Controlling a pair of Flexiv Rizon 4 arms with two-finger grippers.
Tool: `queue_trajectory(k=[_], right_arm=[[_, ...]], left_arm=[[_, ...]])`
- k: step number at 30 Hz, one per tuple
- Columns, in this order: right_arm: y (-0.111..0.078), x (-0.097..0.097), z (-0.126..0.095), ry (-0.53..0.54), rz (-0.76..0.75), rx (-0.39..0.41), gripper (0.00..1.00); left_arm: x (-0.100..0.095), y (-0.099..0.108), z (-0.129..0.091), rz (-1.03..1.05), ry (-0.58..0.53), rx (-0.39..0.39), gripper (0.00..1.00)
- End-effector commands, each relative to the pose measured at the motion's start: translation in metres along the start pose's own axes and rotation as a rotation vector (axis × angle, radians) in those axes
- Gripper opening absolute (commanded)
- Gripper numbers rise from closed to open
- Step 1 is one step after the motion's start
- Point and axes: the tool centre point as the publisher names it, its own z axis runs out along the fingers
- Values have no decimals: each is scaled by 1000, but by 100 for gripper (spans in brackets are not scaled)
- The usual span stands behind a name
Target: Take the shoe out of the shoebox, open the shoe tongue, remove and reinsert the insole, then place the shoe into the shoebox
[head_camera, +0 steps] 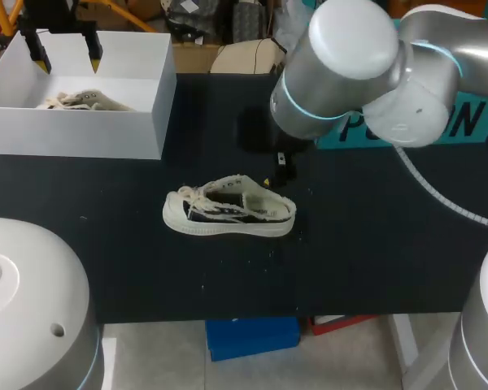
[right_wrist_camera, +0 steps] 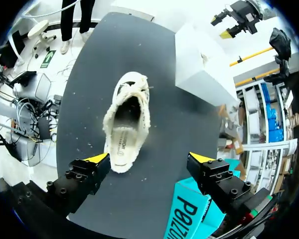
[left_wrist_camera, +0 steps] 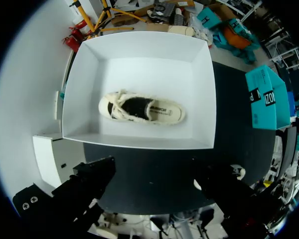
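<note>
A cream canvas shoe (head_camera: pixel 228 213) lies on its sole on the black table (head_camera: pixel 374 244), toe to the left. My right gripper (right_wrist_camera: pixel 149 159) hangs open just above its heel end; the shoe (right_wrist_camera: pixel 127 124) stretches ahead of the fingers with its mouth gaping and the insole showing. In the head view the right arm hides most of that gripper (head_camera: pixel 278 169). A white shoebox (head_camera: pixel 159 97) stands at the back left with a second cream shoe (head_camera: pixel 85 101) inside. My left gripper (head_camera: pixel 65 58) hovers open high over the box (left_wrist_camera: pixel 204 94) and its shoe (left_wrist_camera: pixel 142 108).
A teal carton (head_camera: pixel 439 122) lies at the back right, partly behind my right arm, and shows close beside the right gripper's finger (right_wrist_camera: pixel 189 214). Bare black table surrounds the loose shoe on all sides.
</note>
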Motion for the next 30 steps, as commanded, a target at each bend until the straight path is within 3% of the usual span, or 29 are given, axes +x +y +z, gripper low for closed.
queue_trajectory(k=[1, 6, 30], right_arm=[[-46, 0, -19, 38, -26, -257, 100], [-75, 3, -23, 43, -98, -399, 100], [-75, 3, -23, 43, -98, -399, 100]], left_arm=[[0, 0, 0, -1, -2, -1, 100], [0, 0, 0, -1, -2, -1, 100], [0, 0, 0, -1, -2, -1, 100]])
